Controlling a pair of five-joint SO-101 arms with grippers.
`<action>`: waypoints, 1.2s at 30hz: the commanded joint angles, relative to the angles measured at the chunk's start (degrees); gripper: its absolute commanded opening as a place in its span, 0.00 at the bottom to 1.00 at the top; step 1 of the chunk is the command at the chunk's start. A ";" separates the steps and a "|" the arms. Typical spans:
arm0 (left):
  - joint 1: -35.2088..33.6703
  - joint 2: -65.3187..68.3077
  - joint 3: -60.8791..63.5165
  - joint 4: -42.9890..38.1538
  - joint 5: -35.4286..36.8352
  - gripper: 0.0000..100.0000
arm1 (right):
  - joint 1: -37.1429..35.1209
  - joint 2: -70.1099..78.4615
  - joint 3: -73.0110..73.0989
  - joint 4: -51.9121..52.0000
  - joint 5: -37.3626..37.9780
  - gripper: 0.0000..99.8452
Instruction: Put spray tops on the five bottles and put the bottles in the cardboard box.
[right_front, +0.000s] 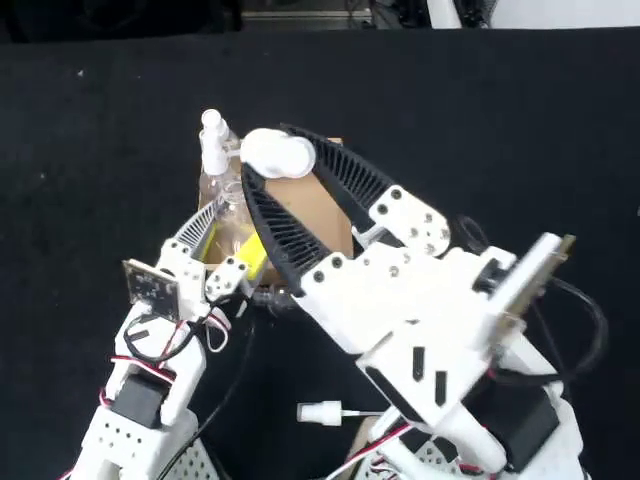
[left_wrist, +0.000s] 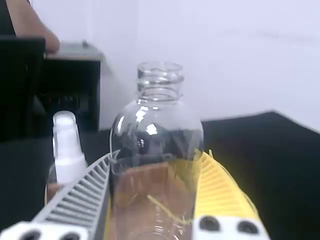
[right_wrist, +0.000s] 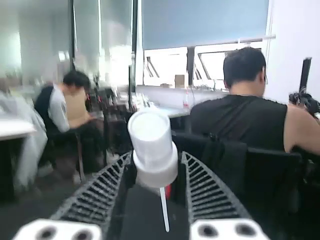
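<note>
The left arm's gripper (right_front: 232, 225) (left_wrist: 156, 160), with one grey ribbed finger (left_wrist: 80, 197) and one yellow ribbed finger (left_wrist: 220, 187), is closed around the body of a clear plastic bottle (right_front: 230, 212) (left_wrist: 157, 135); the bottle stands upright between the two fingers, and its threaded neck is bare and uncapped; in the high view this gripper and its bottle sit over the near-left corner of a brown cardboard box (right_front: 305, 205). Just outside the grey finger stands a second clear bottle already fitted with a white spray top (right_front: 213, 150) (left_wrist: 67, 150); in the high view it lies just past the left gripper's fingertips, at the box's far-left corner.

The right arm's gripper (right_front: 275, 155) (right_wrist: 156, 157), with two black ribbed fingers (right_wrist: 102, 187), is clamped on a white plastic spray top (right_front: 275, 150) (right_wrist: 152, 145); the round cap sits right at the fingertips, and its thin white dip tube hangs down between the fingers; in the high view the fingers stretch across the cardboard box, and the held spray top sits just beside the capped bottle and beyond the open neck of the held bottle.

Behind the right gripper, near that arm's base, a loose white spray top (right_front: 322, 411) lies on its side on the black table (right_front: 500, 120).
</note>
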 joint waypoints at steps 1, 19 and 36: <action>0.92 -0.79 1.80 -3.78 -0.53 0.03 | -0.79 7.34 -9.36 7.74 2.29 0.10; 0.92 -0.79 1.80 -3.69 -0.53 0.03 | -0.53 15.34 -28.18 24.35 0.88 0.10; 0.92 -0.79 1.80 -3.69 -0.53 0.03 | -0.44 19.30 -28.62 25.76 0.35 0.10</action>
